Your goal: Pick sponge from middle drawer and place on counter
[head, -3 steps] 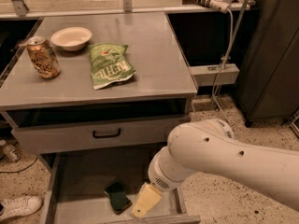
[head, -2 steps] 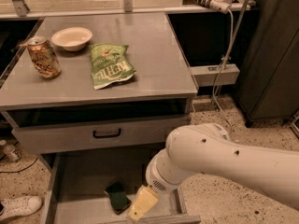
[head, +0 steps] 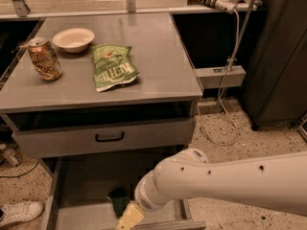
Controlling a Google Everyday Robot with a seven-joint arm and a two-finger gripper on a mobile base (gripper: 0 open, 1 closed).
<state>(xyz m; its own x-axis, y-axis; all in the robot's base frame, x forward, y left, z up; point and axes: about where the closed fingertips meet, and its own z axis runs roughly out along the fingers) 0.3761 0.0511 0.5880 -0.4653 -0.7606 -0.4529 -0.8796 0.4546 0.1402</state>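
Note:
The sponge point(head: 119, 198) lies dark green face up on the floor of the open middle drawer point(head: 79, 186), near its front. My gripper point(head: 128, 218) hangs low over the drawer's front part, just right of and in front of the sponge, partly cut off by the bottom edge of the view. My white arm point(head: 225, 186) reaches in from the right. I cannot tell whether the gripper touches the sponge. The counter point(head: 158, 61) is the grey top above the drawers.
On the counter stand a soda can point(head: 44, 59), a white bowl point(head: 73, 39) and a green chip bag point(head: 112, 67). A shut drawer front with a black handle point(head: 109, 137) sits above the open drawer. A white shoe point(head: 18, 212) lies on the floor at left.
My gripper has moved left and lower in the drawer, closer to the sponge. The sponge and the things on the counter have not moved.

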